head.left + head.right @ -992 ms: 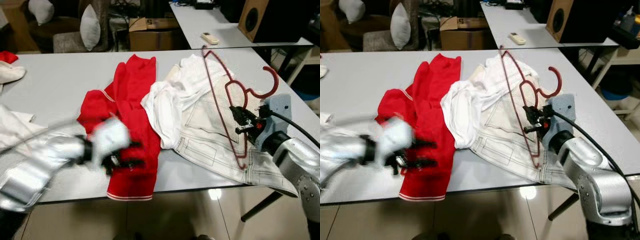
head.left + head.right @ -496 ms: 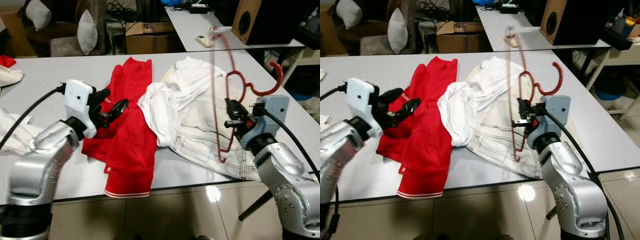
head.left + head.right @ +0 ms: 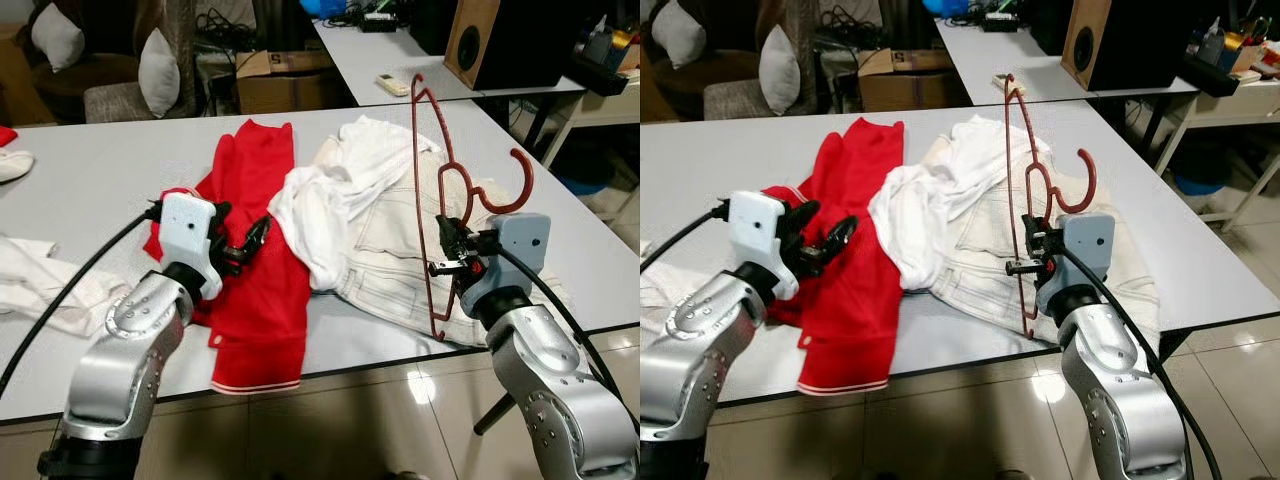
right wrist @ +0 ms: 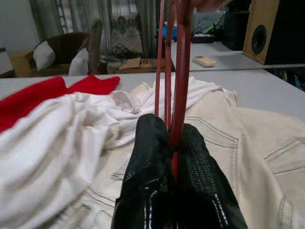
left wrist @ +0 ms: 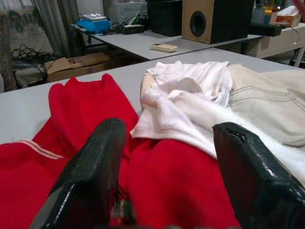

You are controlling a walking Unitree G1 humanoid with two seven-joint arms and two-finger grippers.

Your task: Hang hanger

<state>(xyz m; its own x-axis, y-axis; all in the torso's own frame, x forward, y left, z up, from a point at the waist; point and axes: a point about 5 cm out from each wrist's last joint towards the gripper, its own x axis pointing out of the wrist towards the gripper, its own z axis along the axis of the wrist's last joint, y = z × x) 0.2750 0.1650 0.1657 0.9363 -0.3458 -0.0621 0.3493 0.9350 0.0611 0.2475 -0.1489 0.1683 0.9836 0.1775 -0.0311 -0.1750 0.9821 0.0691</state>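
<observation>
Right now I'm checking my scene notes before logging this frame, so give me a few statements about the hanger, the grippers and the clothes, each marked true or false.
1. The right gripper is shut on the red hanger. True.
2. The hanger lies flat on the table. False: it is held upright above the pale jeans.
3. The left gripper is open over the red garment. True.
4. The left gripper grips the white shirt. False: its fingers hold nothing.
5. A wooden speaker stands on the far table. True.

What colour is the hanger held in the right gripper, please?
The hanger is dark red, clearest in the left eye view, clamped by the right gripper.
</observation>
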